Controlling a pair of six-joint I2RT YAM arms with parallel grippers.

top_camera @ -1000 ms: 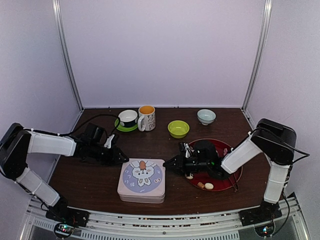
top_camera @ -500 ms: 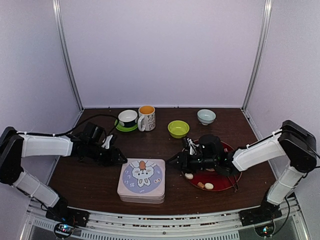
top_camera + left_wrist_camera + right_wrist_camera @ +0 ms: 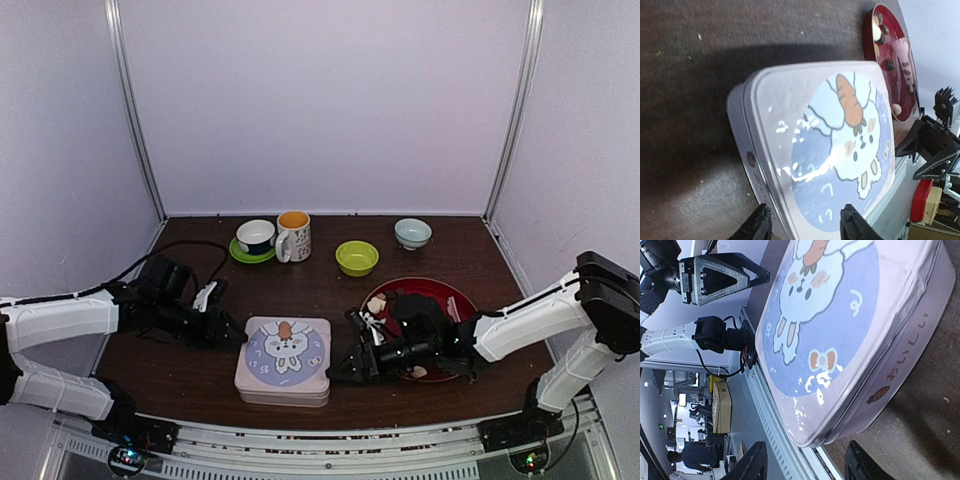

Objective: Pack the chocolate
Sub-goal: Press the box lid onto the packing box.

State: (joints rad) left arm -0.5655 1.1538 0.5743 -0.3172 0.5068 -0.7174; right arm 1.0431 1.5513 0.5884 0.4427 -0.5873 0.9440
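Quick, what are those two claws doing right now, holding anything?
Left gripper: open, holding nothing, at the rabbit tin's left side.
Right gripper: open, holding nothing, at the tin's right side.

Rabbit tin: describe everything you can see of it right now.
The tin is pale, square with rounded corners, and glossy. Its lid is on, printed with a white rabbit and an orange carrot on a blue round; the side wall carries brown lettering. It lies flat on the dark table, near the front edge. The left gripper and right gripper, both open, flank its sides; contact cannot be told.
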